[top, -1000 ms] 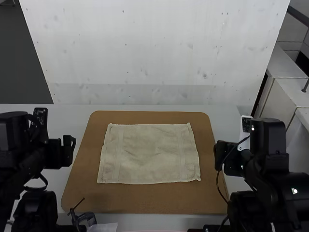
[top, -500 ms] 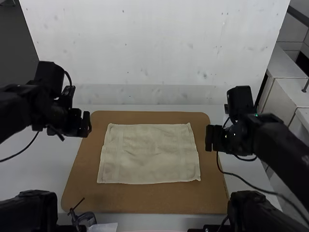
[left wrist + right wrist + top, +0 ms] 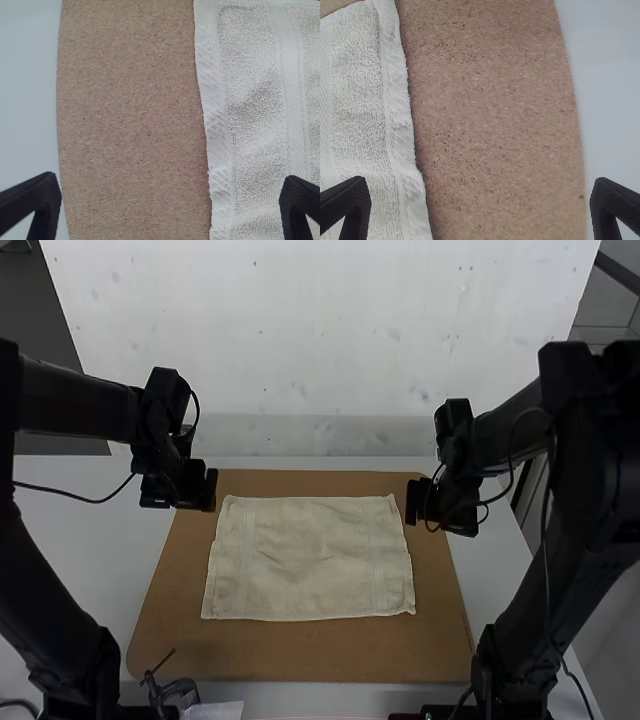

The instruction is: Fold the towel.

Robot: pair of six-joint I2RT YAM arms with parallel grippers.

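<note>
Wide open and empty, the left tool [image 3: 209,490] and right tool [image 3: 413,502] are flanking the towel [image 3: 310,560] just outside its far corners.

In the high view, the towel [image 3: 312,560] lies spread on the cork board [image 3: 300,652], at the centre of the frame and nearer the board's far edge than its near one. The board rests on the table [image 3: 95,540]. The left gripper [image 3: 209,488] is over the board's upper left corner, and the right gripper [image 3: 412,502] is over its upper right part, just beside the towel. In the lower left of the frame, a clamp [image 3: 180,692] sits at the board's near edge, with a sheet [image 3: 218,711] beside it.
</note>
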